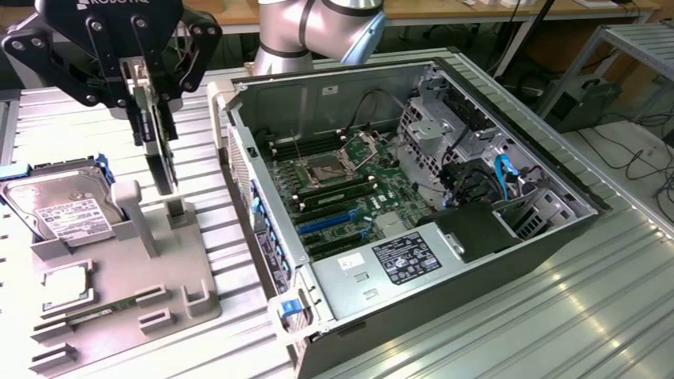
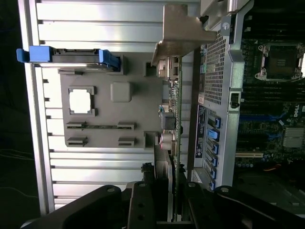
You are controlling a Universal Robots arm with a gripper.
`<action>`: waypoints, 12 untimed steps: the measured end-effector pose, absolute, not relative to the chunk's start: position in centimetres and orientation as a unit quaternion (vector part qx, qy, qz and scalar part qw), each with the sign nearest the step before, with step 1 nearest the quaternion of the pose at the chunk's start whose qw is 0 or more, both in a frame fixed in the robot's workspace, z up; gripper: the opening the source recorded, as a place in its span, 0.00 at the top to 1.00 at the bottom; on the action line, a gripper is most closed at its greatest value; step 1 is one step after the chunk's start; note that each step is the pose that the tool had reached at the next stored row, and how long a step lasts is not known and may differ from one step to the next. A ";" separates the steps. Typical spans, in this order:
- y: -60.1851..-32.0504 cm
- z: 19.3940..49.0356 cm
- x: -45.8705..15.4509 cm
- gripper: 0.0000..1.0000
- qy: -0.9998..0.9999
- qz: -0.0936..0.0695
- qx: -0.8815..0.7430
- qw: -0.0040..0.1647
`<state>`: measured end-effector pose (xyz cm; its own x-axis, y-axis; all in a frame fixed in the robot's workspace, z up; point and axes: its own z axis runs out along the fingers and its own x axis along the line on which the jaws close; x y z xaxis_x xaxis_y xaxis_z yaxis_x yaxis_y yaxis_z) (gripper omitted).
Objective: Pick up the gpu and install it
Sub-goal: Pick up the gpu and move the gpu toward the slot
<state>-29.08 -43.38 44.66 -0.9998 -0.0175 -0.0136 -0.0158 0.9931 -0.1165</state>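
The gpu (image 1: 164,162) hangs edge-on and upright from my gripper (image 1: 154,118), which is shut on its upper part. The card's lower end is well above the grey holder tray (image 1: 126,272), at the exterior view's left of the open computer case (image 1: 495,142). In the wrist view the gpu (image 2: 174,119) shows as a thin green edge with small connectors, and its silver end bracket (image 2: 178,33) is at the far end. There my gripper (image 2: 167,193) has black fingers (image 2: 143,200) on both faces of the card. The motherboard (image 1: 337,185) with blue slots (image 1: 324,222) lies exposed inside the case.
On the grey tray sit a silver hard drive (image 1: 58,209) in blue rails, a square processor (image 1: 65,284) and a narrow memory stick (image 1: 103,309). The case wall (image 1: 248,170) stands close beside the card. Ribbed metal tabletop (image 1: 548,316) extends around the case.
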 end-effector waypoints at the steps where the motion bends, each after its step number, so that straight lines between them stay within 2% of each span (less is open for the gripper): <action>1: -43.4 44.7 -29.0 0.72 0.998 -0.058 -0.008 0.007; 12: -43.4 44.7 -28.4 0.72 0.998 -0.058 -0.008 0.007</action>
<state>-28.45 -43.37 44.66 -0.9998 -0.0175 -0.0135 -0.0158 0.9931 -0.1165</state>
